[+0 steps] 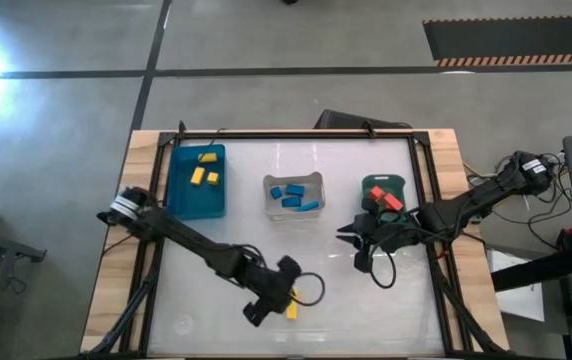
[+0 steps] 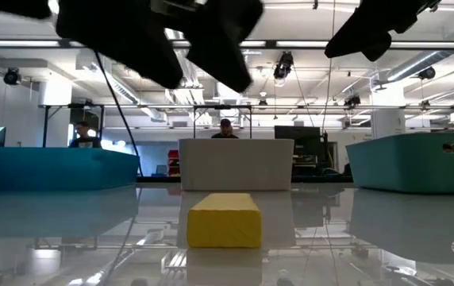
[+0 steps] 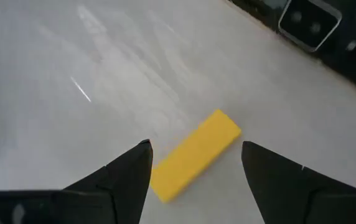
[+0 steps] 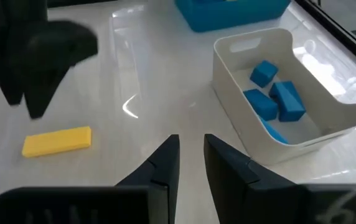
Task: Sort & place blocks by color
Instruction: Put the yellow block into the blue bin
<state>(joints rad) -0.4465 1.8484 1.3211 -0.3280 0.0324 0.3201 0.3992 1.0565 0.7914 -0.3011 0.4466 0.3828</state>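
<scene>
A yellow bar block lies flat on the table near its near edge. My left gripper hovers above it, open, one finger on either side, touching nothing. My right gripper hangs over the table's middle right, its fingers nearly together with nothing between them. The blue bin holds yellow blocks. Blue blocks lie in the white bin. Two red blocks sit in the green bin.
The three bins stand in a row across the far half of the table: blue, white and green. A black frame rims the table. People show in the room beyond.
</scene>
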